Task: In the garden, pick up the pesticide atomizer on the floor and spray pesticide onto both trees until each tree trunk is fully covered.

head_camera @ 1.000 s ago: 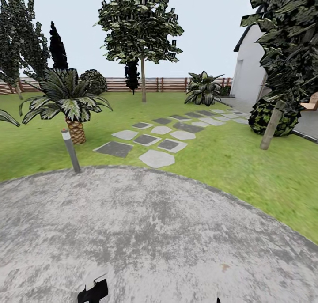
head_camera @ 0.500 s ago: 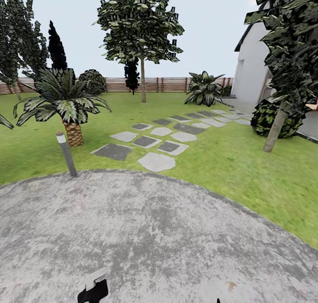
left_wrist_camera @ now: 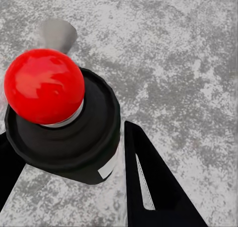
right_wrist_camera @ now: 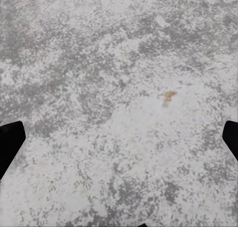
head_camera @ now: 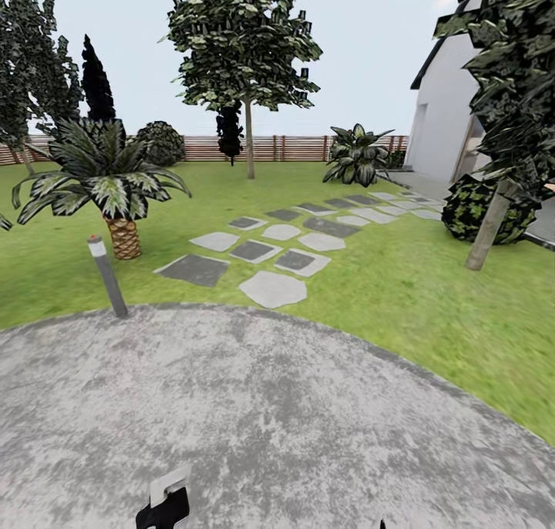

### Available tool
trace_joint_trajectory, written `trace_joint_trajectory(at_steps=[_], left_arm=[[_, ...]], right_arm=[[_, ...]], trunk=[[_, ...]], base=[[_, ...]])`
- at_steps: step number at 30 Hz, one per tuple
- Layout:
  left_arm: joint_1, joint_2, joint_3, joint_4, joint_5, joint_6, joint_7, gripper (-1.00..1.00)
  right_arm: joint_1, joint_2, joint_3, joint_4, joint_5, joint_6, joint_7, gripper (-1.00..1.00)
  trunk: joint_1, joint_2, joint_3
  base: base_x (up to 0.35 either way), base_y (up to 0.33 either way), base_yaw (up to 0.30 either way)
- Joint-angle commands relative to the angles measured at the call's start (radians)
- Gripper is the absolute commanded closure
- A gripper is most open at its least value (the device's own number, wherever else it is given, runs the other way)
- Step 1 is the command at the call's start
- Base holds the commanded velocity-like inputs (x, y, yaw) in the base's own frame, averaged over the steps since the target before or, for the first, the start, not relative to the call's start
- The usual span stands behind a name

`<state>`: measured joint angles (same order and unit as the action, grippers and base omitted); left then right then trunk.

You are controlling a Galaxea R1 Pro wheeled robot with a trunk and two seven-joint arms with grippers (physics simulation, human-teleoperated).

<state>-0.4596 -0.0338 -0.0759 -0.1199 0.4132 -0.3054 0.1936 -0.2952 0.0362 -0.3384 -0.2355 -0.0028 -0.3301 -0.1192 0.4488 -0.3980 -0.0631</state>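
My left gripper [left_wrist_camera: 64, 132] is shut on the pesticide atomizer [left_wrist_camera: 59, 117], which has a red round knob, a black collar and a pale grey nozzle. In the head view its pale top [head_camera: 169, 484] pokes up above the left gripper [head_camera: 163, 507] at the bottom edge. My right gripper [right_wrist_camera: 119, 140] is open over bare grey paving. One tree [head_camera: 243, 43] stands at the back of the garden lawn [head_camera: 401, 290], its trunk [head_camera: 249, 147] before the fence. Another tree [head_camera: 516, 66] stands at the right with a leaning grey-brown trunk [head_camera: 488, 236].
I stand on a round grey paved patch [head_camera: 270, 413]. A grey bollard [head_camera: 106, 276] and a short palm [head_camera: 108, 182] are ahead on the left. Stepping stones [head_camera: 270, 255] lead toward a white house [head_camera: 443, 128]. A slatted fence [head_camera: 293, 148] closes the back.
The whole head view has shifted: the bollard and palm slid left and down, the right trunk slid right. More of the atomizer's pale top shows above my left gripper.
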Motion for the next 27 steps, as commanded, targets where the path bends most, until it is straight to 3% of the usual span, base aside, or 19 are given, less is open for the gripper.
trace_joint_trajectory(at_steps=[1,11,14,27], left_arm=[[-0.001,0.0,-0.008,0.0,0.005,-0.003,0.005,1.0],[-0.001,0.0,-0.01,0.0,0.004,-0.003,0.005,1.0],[-0.001,0.0,-0.01,0.0,0.003,-0.003,0.005,1.0],[-0.001,0.0,-0.01,0.0,0.003,-0.003,0.004,1.0]], right_arm=[[-0.001,0.0,0.0,-0.001,0.0,-0.003,-0.004,-1.0],[-0.001,-0.01,-0.001,-0.012,-0.001,-0.003,-0.008,-1.0],[-0.001,-0.02,0.0,-0.012,-0.001,-0.002,-0.006,-1.0],[-0.001,-0.019,0.012,0.0,0.003,-0.001,-0.002,-1.0]], trunk=[[0.001,-0.002,-0.002],[0.001,-0.002,-0.002],[0.001,-0.002,-0.002],[0.001,-0.002,-0.002]], base=[[0.334,0.0,-0.079],[0.334,0.0,-0.19],[0.334,0.0,-0.051],[0.334,0.0,-0.006]])
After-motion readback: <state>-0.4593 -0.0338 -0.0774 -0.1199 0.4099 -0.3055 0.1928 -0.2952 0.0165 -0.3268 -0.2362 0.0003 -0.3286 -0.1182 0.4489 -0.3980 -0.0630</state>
